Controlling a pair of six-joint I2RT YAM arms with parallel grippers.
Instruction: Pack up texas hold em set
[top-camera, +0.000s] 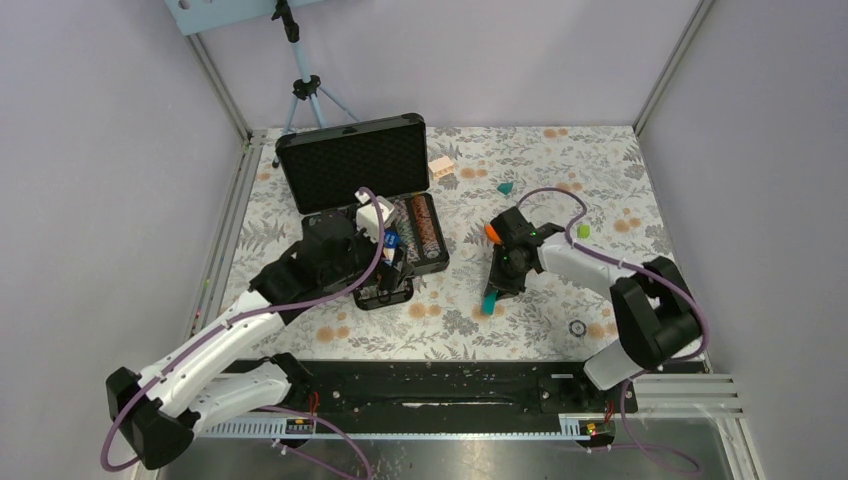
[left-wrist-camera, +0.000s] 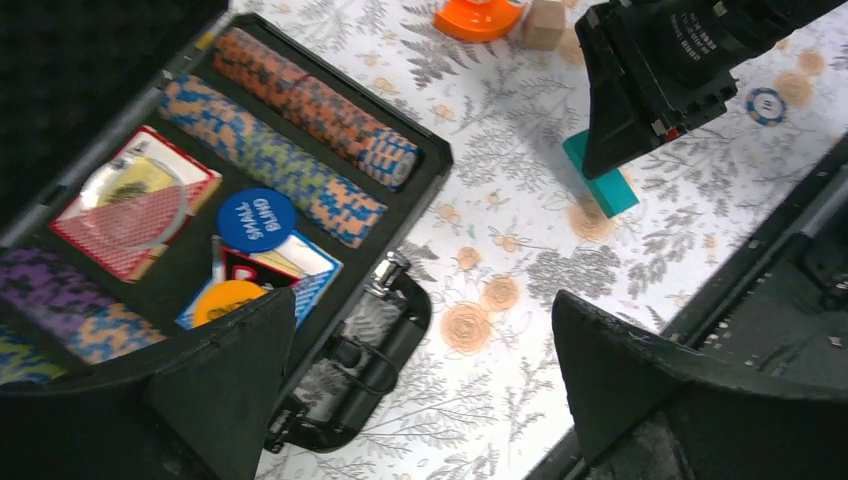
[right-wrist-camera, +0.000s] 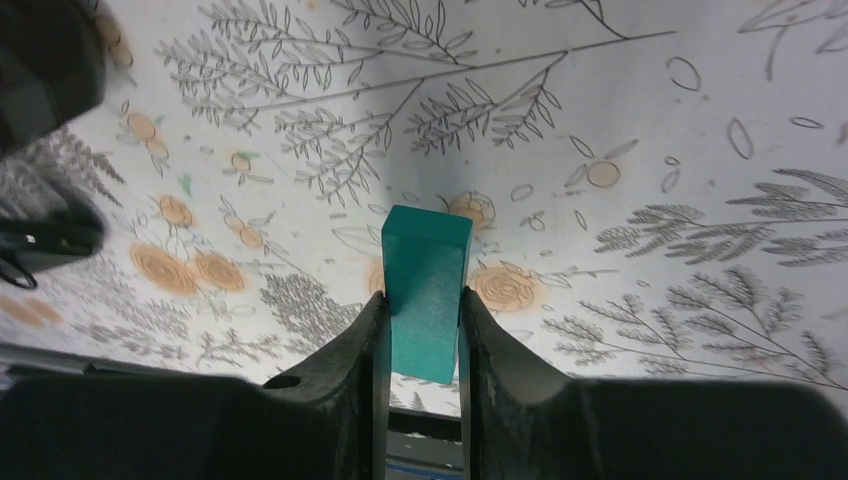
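Briefcase (top-camera: 352, 165) lies open; left claw (left-wrist-camera: 422, 300) gapes above it. Right claw (right-wrist-camera: 422, 296) grips teal block (right-wrist-camera: 427, 260): risk of packing 1 foreign item.

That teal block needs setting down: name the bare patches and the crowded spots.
Bare table lies between the case and the right gripper, down to the near rail. Crowded: farther back, around the orange block and wooden block.

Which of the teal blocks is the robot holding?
The long teal block, pinched in the right gripper; the small teal block lies untouched farther back.
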